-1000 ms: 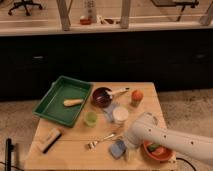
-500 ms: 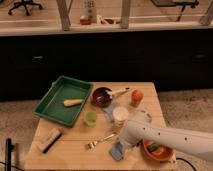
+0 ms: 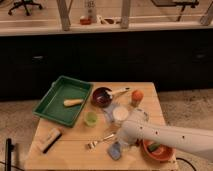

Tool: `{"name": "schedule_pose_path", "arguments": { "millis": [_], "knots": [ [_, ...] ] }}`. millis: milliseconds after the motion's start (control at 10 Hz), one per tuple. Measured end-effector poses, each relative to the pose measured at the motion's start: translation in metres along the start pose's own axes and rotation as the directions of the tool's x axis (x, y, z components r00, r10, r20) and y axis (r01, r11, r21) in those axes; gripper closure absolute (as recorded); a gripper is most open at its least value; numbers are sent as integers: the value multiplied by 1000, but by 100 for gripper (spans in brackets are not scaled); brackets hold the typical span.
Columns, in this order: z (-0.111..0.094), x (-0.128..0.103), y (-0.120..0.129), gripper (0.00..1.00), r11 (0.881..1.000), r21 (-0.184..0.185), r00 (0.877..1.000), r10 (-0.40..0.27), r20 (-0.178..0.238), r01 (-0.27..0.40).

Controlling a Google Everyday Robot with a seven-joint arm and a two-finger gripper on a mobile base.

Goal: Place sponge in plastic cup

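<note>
**One pincer low beside the sponge, cup well apart**

The robot's smooth white tube-shaped arm (image 3: 170,140) reaches in from the lower right. Its pincer (image 3: 123,144) sits at the arm's tip, low over the pale wooden counter (image 3: 75,150) near the front edge. The rounded end of the arm covers it, so I cannot tell whether the pincer is released or clenched.

The small, soft, blue-grey rectangular sponge (image 3: 115,150) lies flat on the counter just left of and in front of the pincer. Whether the two touch cannot be made out. The short, round, translucent lime-green plastic cup (image 3: 90,118) stands upright behind and to the left of the pincer, well apart from it and from the sponge.

A thin metal fork (image 3: 100,142) lies just left of the pincer. A white round cup (image 3: 120,114) stands right behind it, and a dark glossy round bowl (image 3: 101,96) sits farther back. A red-orange round bowl (image 3: 157,150) is close on the right, partly under the arm. Far to the left are a green rectangular tray (image 3: 55,107) and a tan-and-black brush block (image 3: 50,140).

Over the last second the arm's tip has moved only a little, rising slightly and staying beside the sponge. The sponge has turned and shifted slightly left; the cup is where it was.
</note>
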Motion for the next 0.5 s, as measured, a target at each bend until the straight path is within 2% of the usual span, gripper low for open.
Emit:
{"name": "schedule_pose_path", "arguments": {
  "millis": [500],
  "knots": [
    [-24,-9,-4,100,999,27,999,-40,13,40]
  ]
}}
